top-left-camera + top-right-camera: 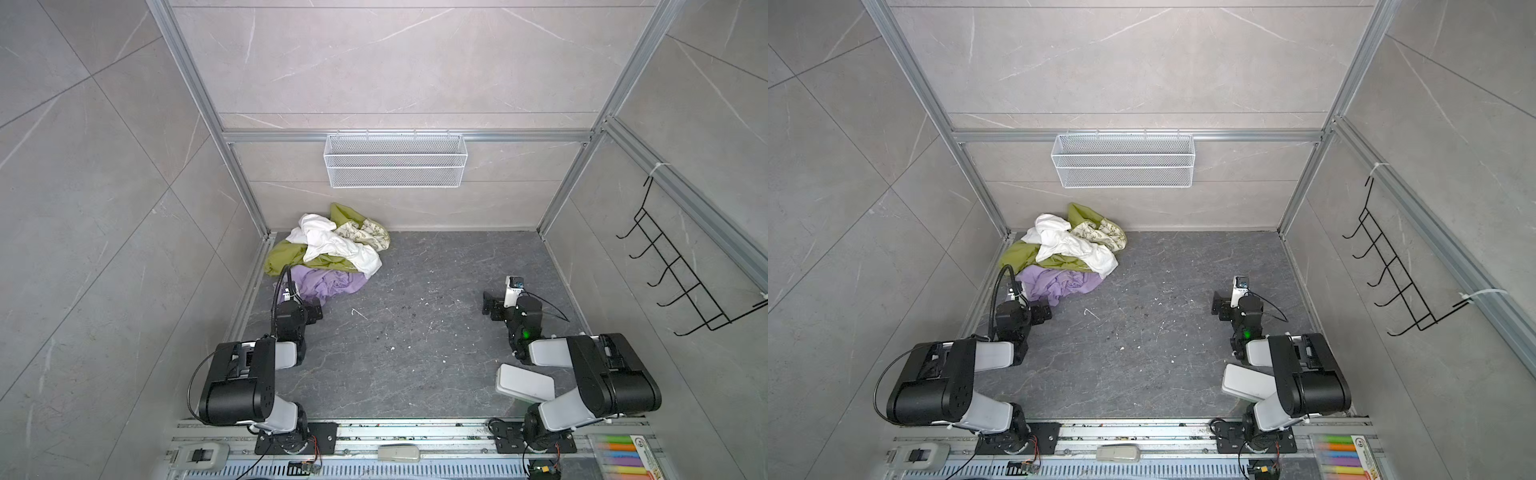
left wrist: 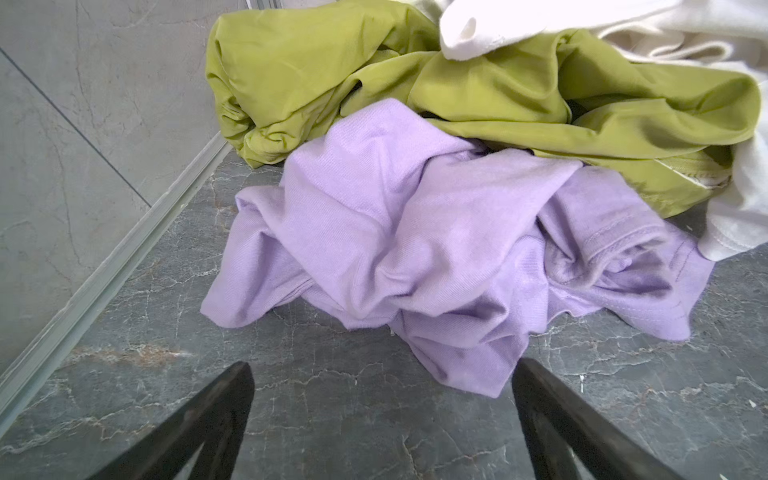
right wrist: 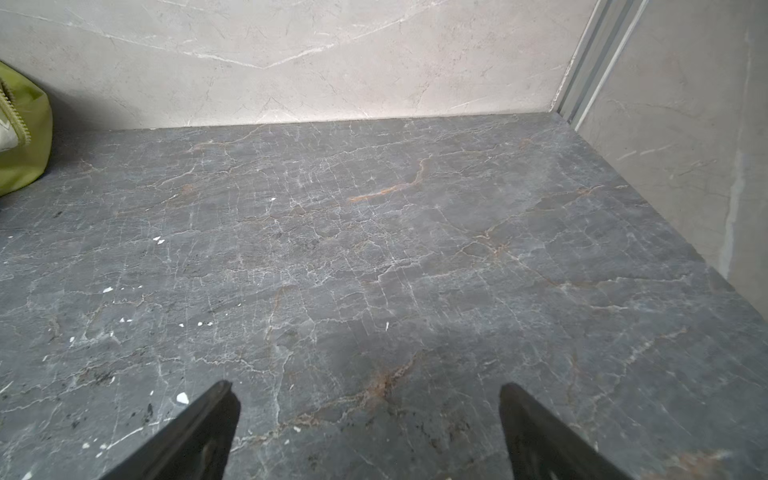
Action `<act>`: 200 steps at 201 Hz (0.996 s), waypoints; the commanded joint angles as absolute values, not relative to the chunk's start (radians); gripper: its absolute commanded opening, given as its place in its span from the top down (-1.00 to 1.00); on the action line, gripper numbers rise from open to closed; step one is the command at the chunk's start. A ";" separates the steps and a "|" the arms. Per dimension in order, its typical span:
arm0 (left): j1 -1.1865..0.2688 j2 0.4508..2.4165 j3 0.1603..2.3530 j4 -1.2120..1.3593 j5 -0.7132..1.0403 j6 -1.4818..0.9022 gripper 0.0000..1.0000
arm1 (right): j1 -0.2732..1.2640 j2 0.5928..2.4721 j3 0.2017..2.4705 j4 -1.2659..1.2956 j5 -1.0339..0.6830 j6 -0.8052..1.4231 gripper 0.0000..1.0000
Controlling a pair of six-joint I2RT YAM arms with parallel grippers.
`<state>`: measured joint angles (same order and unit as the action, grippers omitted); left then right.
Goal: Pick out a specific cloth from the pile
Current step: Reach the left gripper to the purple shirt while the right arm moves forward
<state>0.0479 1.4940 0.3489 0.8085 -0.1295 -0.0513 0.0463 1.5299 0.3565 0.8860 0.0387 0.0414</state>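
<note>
Lilac cloth [image 1: 328, 284] at the front edge of the pile [image 1: 332, 245], both hands empty.

The crumpled lilac cloth [image 2: 415, 249] lies on the dark marbled counter [image 1: 415, 332] near the left wall. Its back edge lies against and partly over the olive-green cloth [image 2: 498, 83], and the white cloth [image 1: 332, 243] and the floral-print cloth [image 1: 365, 232] are heaped behind. The left hand [image 2: 382, 374] sits just short of the lilac cloth's nearest fold, fingers spread wide with nothing between them. The right hand [image 3: 370, 390], equally spread and empty, hangs over bare counter, well apart from the pile.
</note>
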 commanded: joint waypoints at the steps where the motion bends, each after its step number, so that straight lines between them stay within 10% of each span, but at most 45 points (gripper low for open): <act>1: 0.047 1.497 0.366 0.837 -0.143 -0.037 -1.00 | 0.042 1.530 0.375 0.876 0.024 0.041 -0.99; 200: 0.046 1.496 0.364 0.840 -0.140 -0.036 -1.00 | 0.038 1.520 0.357 0.900 0.023 0.037 -0.99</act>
<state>0.0479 1.4940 0.3489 0.8085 -0.1295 -0.0513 0.0441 1.5299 0.3576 0.8867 0.0288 0.0414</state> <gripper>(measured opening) 0.998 0.996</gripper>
